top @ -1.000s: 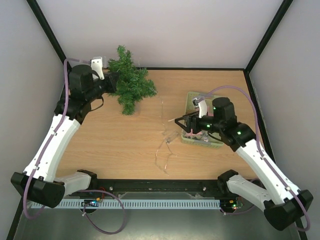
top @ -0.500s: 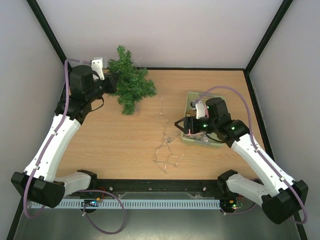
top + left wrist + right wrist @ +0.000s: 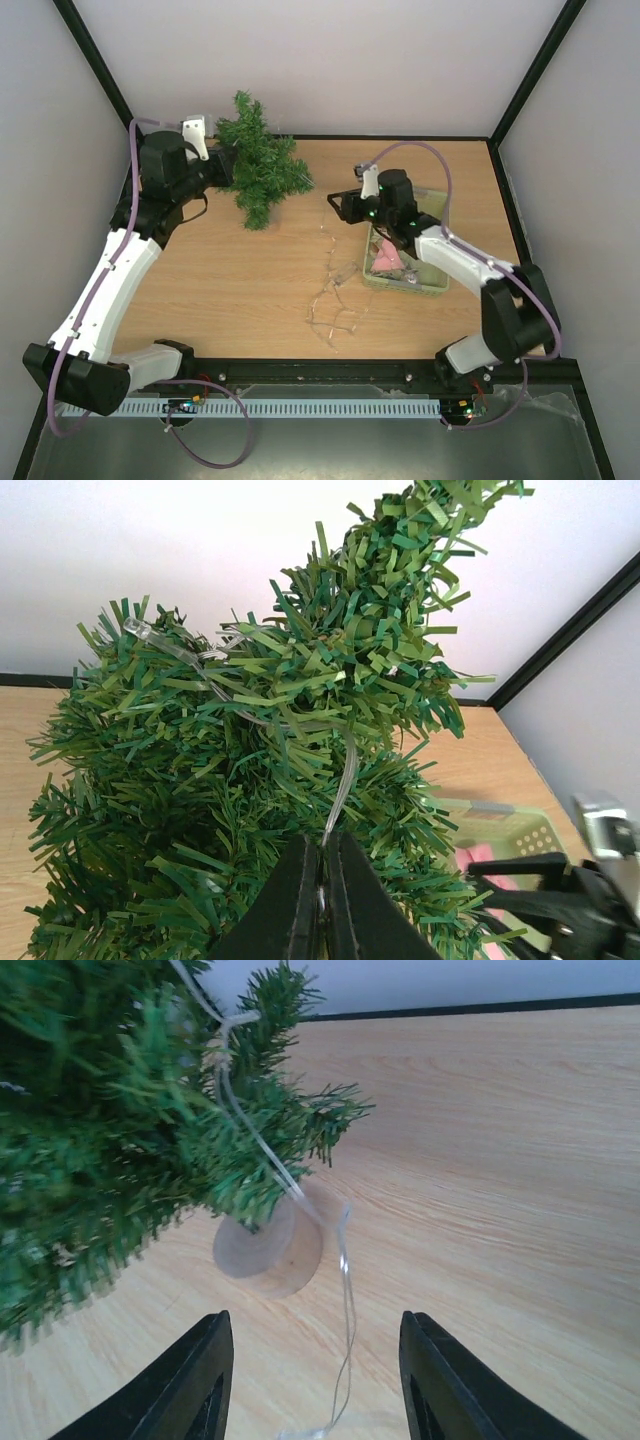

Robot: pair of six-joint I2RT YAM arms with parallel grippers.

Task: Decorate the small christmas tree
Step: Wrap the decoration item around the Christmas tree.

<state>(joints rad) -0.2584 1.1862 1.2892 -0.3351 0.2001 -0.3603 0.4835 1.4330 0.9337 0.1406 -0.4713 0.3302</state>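
I'm looking at the small christmas tree (image 3: 262,172), which is sitting at the far left of the bench (image 3: 230,280), close against the back wall (image 3: 350,60). The left pincer (image 3: 322,865) is reaching into the tree's left side low down. Its fingers are pressing flat together and pinching a thin clear wire (image 3: 345,780). That wire is climbing up from the fingertips and looping across the upper branches.

From the right wrist I'm seeing the tree's round wooden foot (image 3: 268,1252) showing under the lowest branches, with the wire trailing down past it onto the bench. The right pincer (image 3: 315,1330) is hovering near the tree's right side, just above the bench, and pointing at the foot. Its fingers are standing apart and gripping nothing, though the slack wire is running across the wood between them.

More of the wire is lying in a loose tangle toward the front middle of the bench. A pale green basket (image 3: 404,290) is sitting to the right of it, under the right arm, with something pink (image 3: 385,260) inside.
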